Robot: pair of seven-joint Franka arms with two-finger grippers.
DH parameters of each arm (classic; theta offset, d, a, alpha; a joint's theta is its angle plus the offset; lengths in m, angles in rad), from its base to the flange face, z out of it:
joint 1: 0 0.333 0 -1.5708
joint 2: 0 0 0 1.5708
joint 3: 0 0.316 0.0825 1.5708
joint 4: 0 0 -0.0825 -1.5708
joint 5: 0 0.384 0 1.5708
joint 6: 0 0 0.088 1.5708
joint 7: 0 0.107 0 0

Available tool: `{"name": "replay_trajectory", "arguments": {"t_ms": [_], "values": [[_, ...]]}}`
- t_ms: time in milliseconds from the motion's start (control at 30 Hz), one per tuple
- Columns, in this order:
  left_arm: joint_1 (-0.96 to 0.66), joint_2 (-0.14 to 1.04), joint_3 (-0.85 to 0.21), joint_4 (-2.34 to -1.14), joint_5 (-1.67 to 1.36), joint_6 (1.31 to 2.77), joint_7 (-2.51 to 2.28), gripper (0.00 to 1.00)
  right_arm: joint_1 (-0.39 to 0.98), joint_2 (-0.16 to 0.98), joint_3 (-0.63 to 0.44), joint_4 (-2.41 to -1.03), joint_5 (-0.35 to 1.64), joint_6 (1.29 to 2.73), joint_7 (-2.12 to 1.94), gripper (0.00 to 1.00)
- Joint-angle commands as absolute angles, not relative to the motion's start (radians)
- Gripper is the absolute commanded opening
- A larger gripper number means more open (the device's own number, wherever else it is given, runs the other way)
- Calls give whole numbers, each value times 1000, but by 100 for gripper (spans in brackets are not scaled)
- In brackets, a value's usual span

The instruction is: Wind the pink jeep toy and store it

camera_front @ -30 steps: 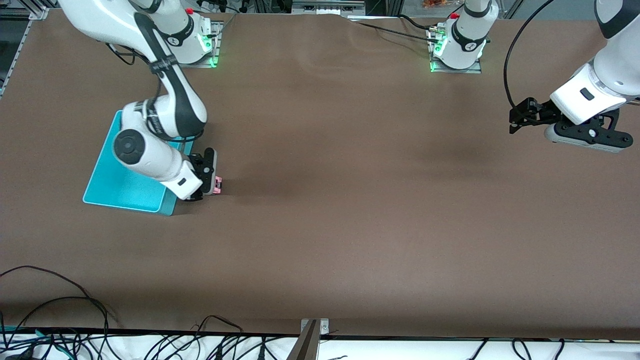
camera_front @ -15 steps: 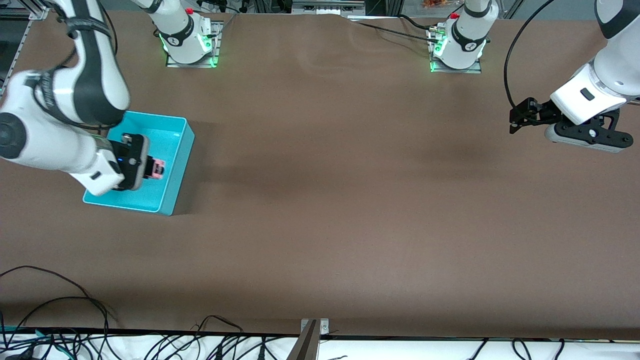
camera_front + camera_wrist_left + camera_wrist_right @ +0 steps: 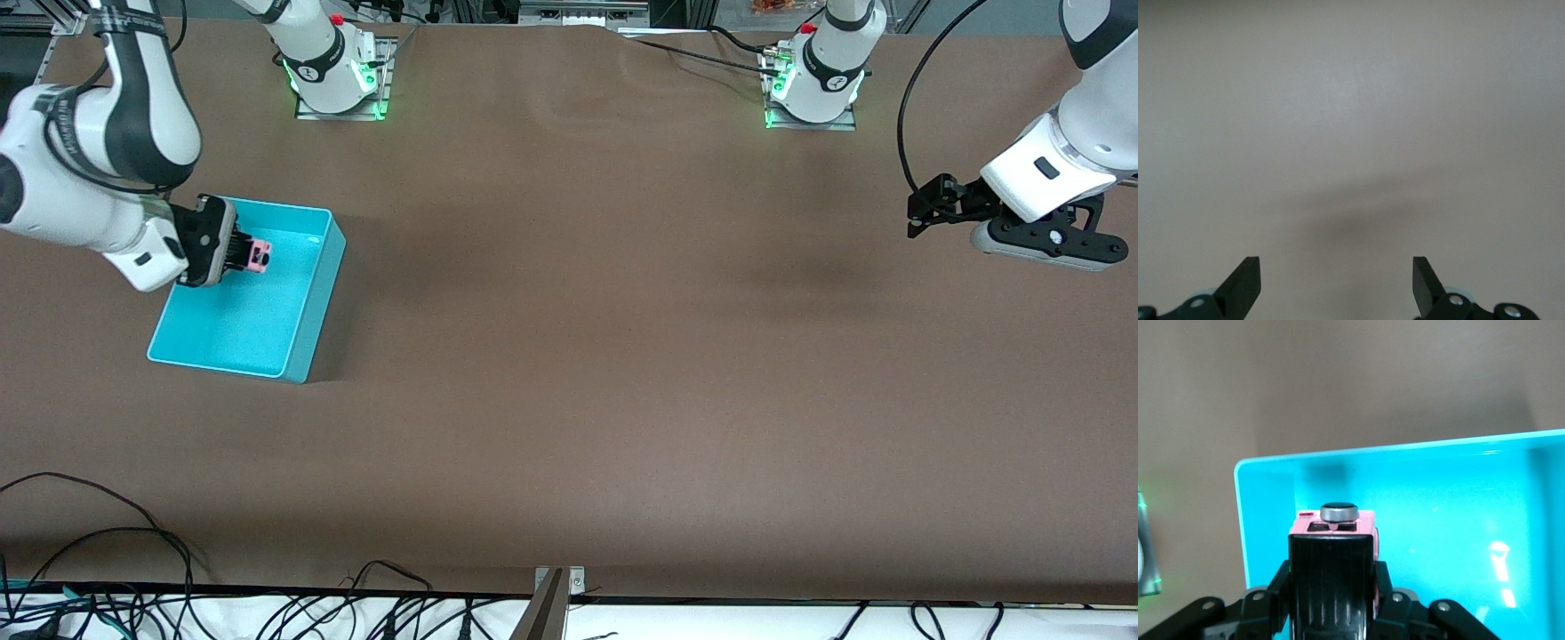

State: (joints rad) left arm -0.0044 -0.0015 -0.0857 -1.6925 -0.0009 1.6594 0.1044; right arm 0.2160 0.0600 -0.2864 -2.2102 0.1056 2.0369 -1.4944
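Note:
My right gripper (image 3: pixel 252 255) is shut on the pink jeep toy (image 3: pixel 260 255) and holds it over the turquoise bin (image 3: pixel 307 307), above the part of the bin nearest the robots' bases. In the right wrist view the jeep (image 3: pixel 1333 527) sits between the fingers, black roof panel toward the camera, a grey spare wheel at its end, with the bin's floor (image 3: pixel 1445 513) below. My left gripper (image 3: pixel 914 216) is open and empty, waiting in the air over the left arm's end of the table; its fingertips (image 3: pixel 1245 280) show over bare table.
The bin holds nothing else. Both arm bases (image 3: pixel 338 67) stand along the table's edge by the robots. Loose black cables (image 3: pixel 133 569) lie along the table's edge nearest the front camera.
My right gripper carried the jeep from the table beside the bin to over the bin, then moved it toward the robots' bases. The left arm has not moved.

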Motion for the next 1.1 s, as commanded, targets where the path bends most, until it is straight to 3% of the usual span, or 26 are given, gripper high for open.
{"name": "replay_trajectory", "arguments": {"t_ms": [0,167,333,500,600,633,667,700,1067], "values": [[-9,17,-81,-1655,11,1634,109,100,222,35,-319,-2379,124,2227,-1607,12],[-8,17,-81,-1655,11,1634,109,100,222,75,-341,-2454,126,2374,-1657,12],[-8,17,-81,-1655,11,1634,109,100,221,129,-342,-2459,127,2430,-1664,14],[-9,17,-81,-1655,11,1634,109,100,219,152,-341,-2461,141,2453,-1678,26],[-8,17,-81,-1655,11,1634,109,100,219,153,-341,-2461,152,2453,-1677,49],[-8,17,-81,-1655,11,1634,109,100,219,153,-341,-2461,155,2453,-1677,63],[-8,17,-81,-1655,11,1634,109,100,219,152,-341,-2459,158,2453,-1675,86],[-8,17,-81,-1655,11,1634,109,100,219,152,-341,-2457,166,2451,-1675,100],[-8,17,-81,-1655,9,1634,109,100,221,104,-334,-2369,205,2382,-1664,100]]}}
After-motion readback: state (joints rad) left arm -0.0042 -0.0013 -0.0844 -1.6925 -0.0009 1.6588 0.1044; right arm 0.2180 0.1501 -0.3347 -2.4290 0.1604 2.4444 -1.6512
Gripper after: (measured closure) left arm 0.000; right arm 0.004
